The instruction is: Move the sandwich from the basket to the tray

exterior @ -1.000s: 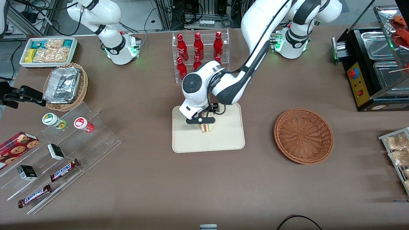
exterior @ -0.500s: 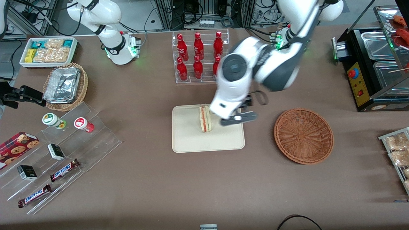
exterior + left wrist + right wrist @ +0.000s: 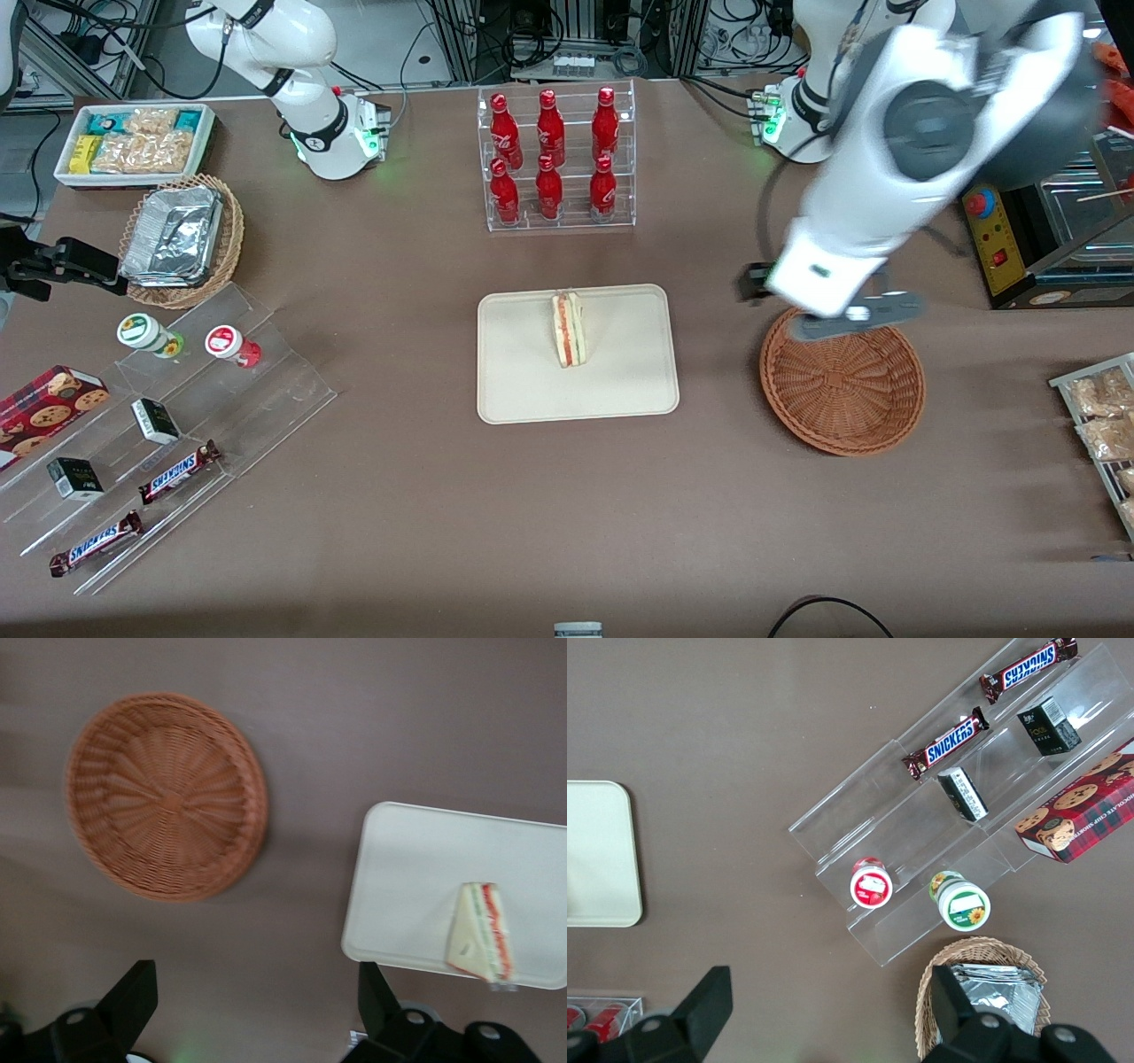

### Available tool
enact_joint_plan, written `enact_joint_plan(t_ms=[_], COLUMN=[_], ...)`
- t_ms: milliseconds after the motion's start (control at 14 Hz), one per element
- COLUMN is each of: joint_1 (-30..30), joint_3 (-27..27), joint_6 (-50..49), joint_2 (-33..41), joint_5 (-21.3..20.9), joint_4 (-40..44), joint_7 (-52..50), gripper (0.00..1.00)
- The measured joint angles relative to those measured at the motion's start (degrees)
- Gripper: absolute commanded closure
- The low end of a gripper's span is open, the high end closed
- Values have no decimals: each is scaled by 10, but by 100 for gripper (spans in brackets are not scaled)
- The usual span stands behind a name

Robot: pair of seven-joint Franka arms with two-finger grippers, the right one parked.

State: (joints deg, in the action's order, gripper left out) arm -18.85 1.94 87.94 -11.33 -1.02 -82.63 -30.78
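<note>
The sandwich (image 3: pixel 568 330) (image 3: pixel 483 930), a pale wedge with pink and green filling, stands on its edge on the cream tray (image 3: pixel 523 390) (image 3: pixel 416 868) (image 3: pixel 602 850), in the half farther from the front camera. The round reddish-brown basket (image 3: pixel 842 381) (image 3: pixel 168 797) sits beside the tray, toward the working arm's end of the table, with nothing in it. My gripper (image 3: pixel 855 317) (image 3: pixel 255 979) hangs high over the basket's rim, well apart from the sandwich. It is open, and only bare table shows between its fingers (image 3: pixel 133 1001).
A clear rack of red bottles (image 3: pixel 554 159) stands farther from the camera than the tray. A black food warmer (image 3: pixel 1036 177) and snack packets (image 3: pixel 1103 416) lie at the working arm's end. An acrylic snack shelf (image 3: pixel 159 416), a foil-filled wicker basket (image 3: pixel 182 239) and a white bin (image 3: pixel 133 142) lie at the parked arm's end.
My gripper let go of the sandwich on the tray, then rose and swung away to above the basket. The sandwich stays standing on the tray.
</note>
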Motion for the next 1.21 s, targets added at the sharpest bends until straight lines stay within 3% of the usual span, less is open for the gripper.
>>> enact_joint_plan(t_ms=[214,643,1214], joint_1=[65,130,160], joint_3=[-1,-1,0], joint_6=[0,-1,-3], joint_2=[53,134,167], joint_5=[0,0,0], joint_4=[-49,-135,-152], joint_7=[83,195,228], gripper=[0,0,0])
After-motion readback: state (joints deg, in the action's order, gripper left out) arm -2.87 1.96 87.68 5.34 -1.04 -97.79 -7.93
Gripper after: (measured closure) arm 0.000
